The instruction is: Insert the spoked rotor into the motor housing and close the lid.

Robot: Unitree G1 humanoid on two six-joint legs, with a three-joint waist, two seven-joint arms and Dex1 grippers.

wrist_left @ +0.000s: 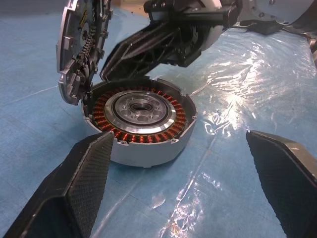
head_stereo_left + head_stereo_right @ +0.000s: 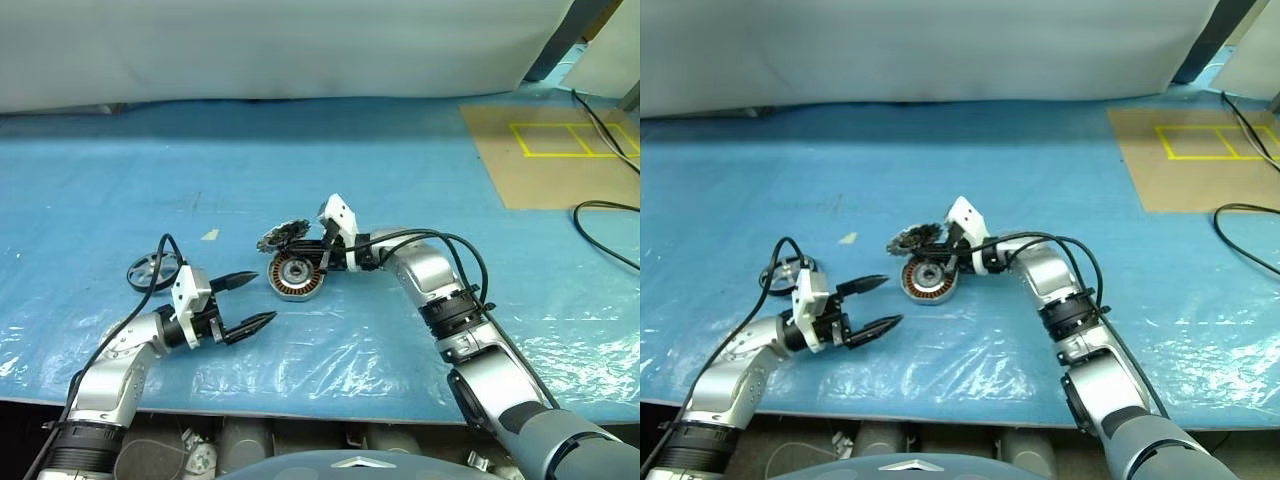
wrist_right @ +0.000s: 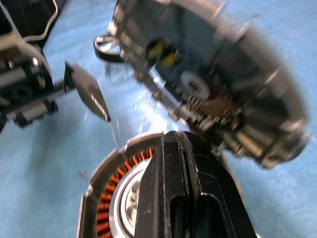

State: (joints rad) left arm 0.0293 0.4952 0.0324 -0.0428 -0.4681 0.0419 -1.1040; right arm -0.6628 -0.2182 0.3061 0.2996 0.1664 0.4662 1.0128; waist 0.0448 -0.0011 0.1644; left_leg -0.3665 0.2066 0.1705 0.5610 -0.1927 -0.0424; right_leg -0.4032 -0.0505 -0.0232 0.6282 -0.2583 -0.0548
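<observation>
On the blue plastic-covered surface (image 2: 330, 180), the motor housing (image 2: 295, 277) lies flat with its copper windings facing up. Leaning against its far-left edge, the lid (image 2: 284, 236) stands tilted nearly on edge, its toothed, shiny face turned toward the housing. Reaching in from the right, the right gripper (image 2: 322, 262) has its jaws pressed fully together, their tips over the housing's rim just beside the lid, gripping nothing. Near the housing's left side, the left gripper (image 2: 254, 299) hovers level, pointing at it, jaws spread wide and empty. Farther left, well apart from the housing, the spoked rotor (image 2: 153, 270) lies flat behind the left arm.
</observation>
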